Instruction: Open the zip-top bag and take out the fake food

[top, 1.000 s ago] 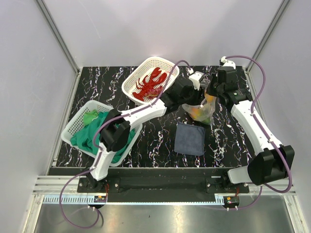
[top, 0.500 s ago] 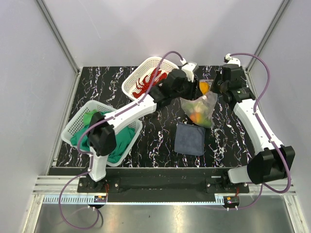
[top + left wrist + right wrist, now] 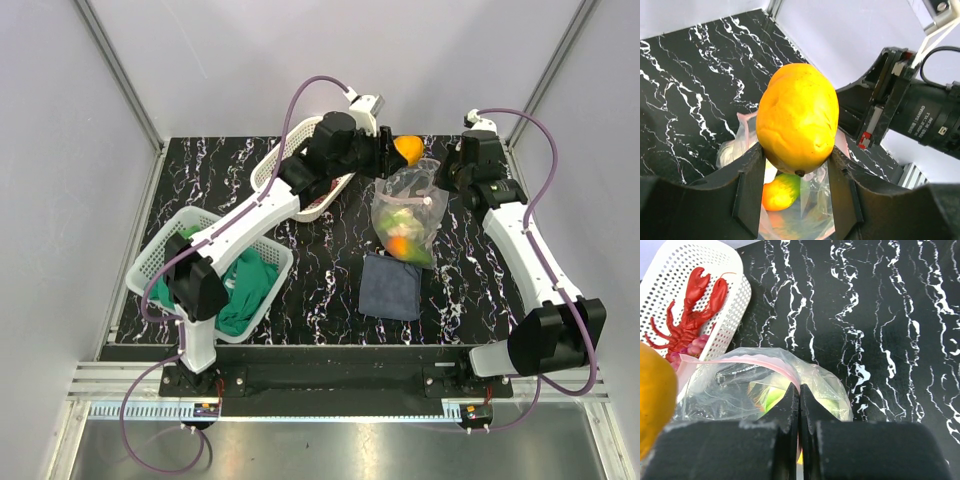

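My left gripper [image 3: 398, 152] [image 3: 797, 167] is shut on an orange-yellow fake fruit [image 3: 406, 149] [image 3: 799, 120] and holds it in the air just above the zip-top bag [image 3: 405, 210] [image 3: 807, 215]. The bag's mouth is open, with its pink zip strip [image 3: 740, 360] curving across the right wrist view. My right gripper [image 3: 447, 182] [image 3: 799, 390] is shut on the bag's rim at that strip. More fake food lies inside the clear bag, among it an orange-green piece [image 3: 781, 192] [image 3: 400, 243]. A red lobster [image 3: 690, 310] lies in a white basket [image 3: 675, 265].
A dark blue-grey folded cloth [image 3: 390, 285] lies in front of the bag. At the left stands a second white basket [image 3: 160, 250] holding a green cloth [image 3: 240, 290]. My left arm reaches over the lobster basket [image 3: 272, 168]. Grey walls close off the back and sides.
My left gripper has come up out of the bag with the orange fruit and moved back and a little left. The right gripper kept its pinch on the bag's rim.
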